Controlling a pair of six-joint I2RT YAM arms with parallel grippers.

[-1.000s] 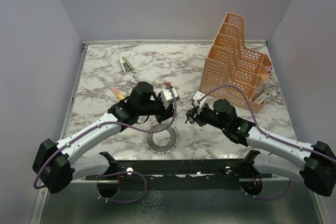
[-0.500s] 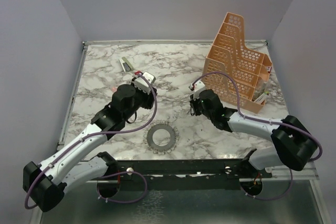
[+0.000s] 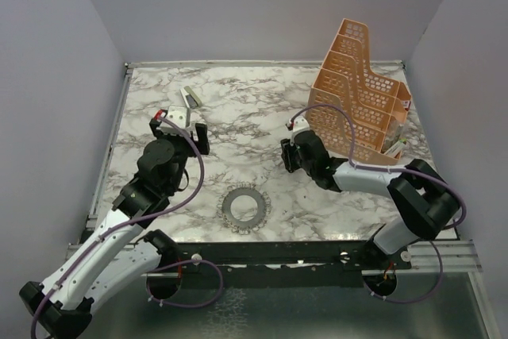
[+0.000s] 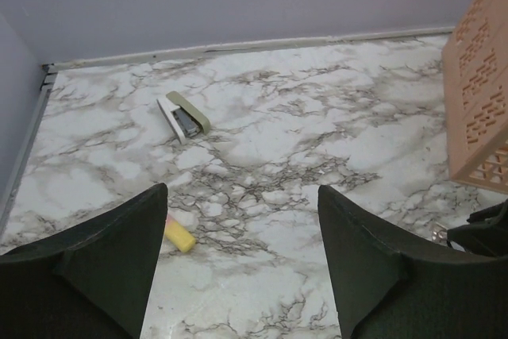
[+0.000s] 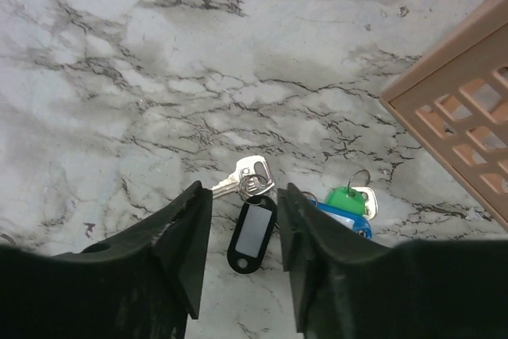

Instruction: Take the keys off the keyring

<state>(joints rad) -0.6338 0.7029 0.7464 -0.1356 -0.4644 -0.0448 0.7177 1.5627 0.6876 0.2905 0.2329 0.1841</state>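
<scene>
A grey ring with a toothed rim lies flat near the table's front edge between the two arms; neither gripper touches it. My left gripper (image 3: pixel 179 122) hovers well behind and to the left of it, jaws wide open over bare marble, as the left wrist view (image 4: pixel 242 200) shows. My right gripper (image 3: pixel 286 155) is low by the orange organizer's foot, open. Between its fingers (image 5: pixel 244 200) a black tag (image 5: pixel 252 234) with one silver key (image 5: pixel 248 175) lies flat on the table, ungripped.
An orange tiered file organizer (image 3: pixel 359 94) fills the back right. Green (image 5: pixel 344 196) and blue (image 5: pixel 343 220) key tags lie beside the right finger. A stapler (image 3: pixel 189 98) sits at the back left, and a yellow marker (image 4: pixel 179 236) lies by the left finger.
The left arm swung back and left, away from the ring, and opened. The right gripper drew back toward the organizer and opened, leaving the black-tagged key on the table.
</scene>
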